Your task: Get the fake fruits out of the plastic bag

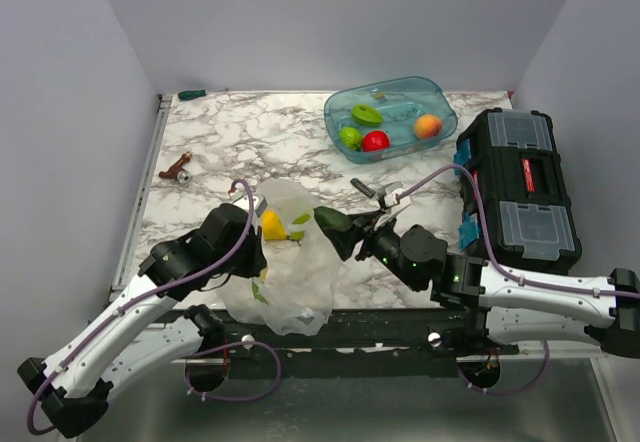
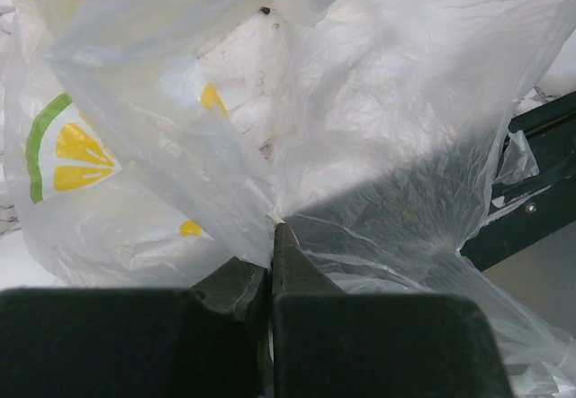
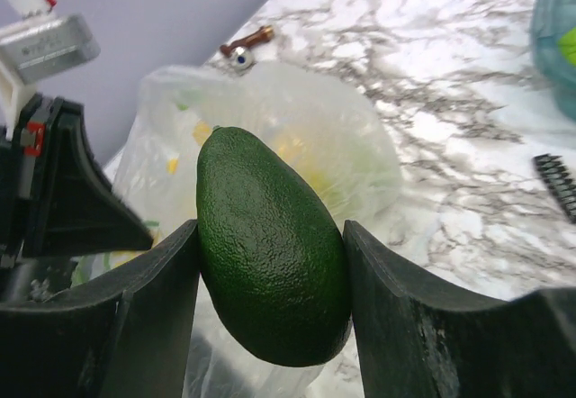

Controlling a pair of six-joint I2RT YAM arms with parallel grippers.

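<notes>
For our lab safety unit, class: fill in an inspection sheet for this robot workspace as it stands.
Surface: white marbled tabletop.
Job's things: plastic bag at the near edge, yellow fruit apparently inside; dark green fruit out of it; green fruits, red fruit and orange fruit in the tub.
Clutter: teal tub; black toolbox; small brown tool; green object at the far edge.
Grippers: left gripper shut on the plastic bag; right gripper shut on the dark green fruit.
Cables: purple cables along both arms.
Surroundings: plain grey walls.
</notes>
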